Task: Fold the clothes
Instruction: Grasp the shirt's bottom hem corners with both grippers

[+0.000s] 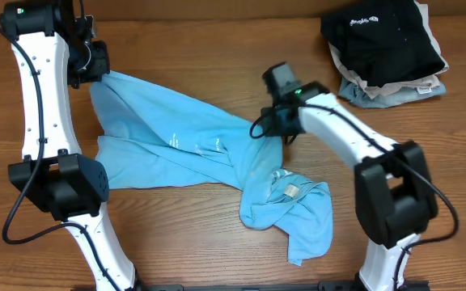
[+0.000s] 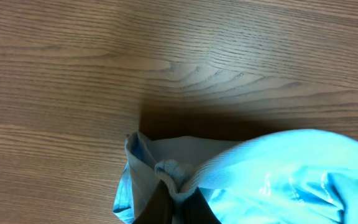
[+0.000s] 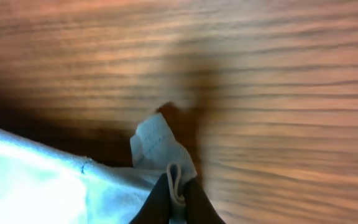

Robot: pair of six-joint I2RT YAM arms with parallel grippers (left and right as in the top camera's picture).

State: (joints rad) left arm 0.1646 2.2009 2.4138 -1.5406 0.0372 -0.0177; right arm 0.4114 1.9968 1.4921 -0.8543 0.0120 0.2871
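My left claw (image 1: 101, 71) pinches the shirt (image 1: 168, 141) at upper left, my right claw (image 1: 273, 129) grips its edge at centre; the shirt stretches between them, long axis slanting down-right, the rest bunched at lower centre

We see a sky-blue T-shirt (image 1: 176, 141) with white print, a black garment (image 1: 383, 40) and a brown wood-grain table (image 1: 217, 48).

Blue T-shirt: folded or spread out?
Neither: bunched and twisted, not folded. The left gripper and right gripper each pinch an edge of the T-shirt; its lower end lies crumpled on the table.
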